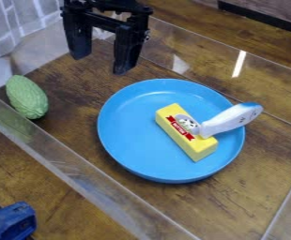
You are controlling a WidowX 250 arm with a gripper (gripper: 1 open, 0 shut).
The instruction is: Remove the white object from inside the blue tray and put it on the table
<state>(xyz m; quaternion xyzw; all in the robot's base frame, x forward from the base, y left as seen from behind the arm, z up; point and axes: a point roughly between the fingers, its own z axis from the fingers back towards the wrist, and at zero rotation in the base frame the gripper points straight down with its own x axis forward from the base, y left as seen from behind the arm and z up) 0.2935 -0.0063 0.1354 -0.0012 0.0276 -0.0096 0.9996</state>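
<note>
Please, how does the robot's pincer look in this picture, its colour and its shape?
The pincer is black all over, with a dark blocky body at the top edge and two straight flat fingers reaching down from it. No markings or cables can be made out on it in this view.

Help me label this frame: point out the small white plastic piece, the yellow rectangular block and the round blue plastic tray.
Small white plastic piece (pixel 231 119): camera view, middle of its body.
Yellow rectangular block (pixel 186 135): camera view, top face by the label.
Round blue plastic tray (pixel 130 127): camera view, bare floor left of the block.
</note>
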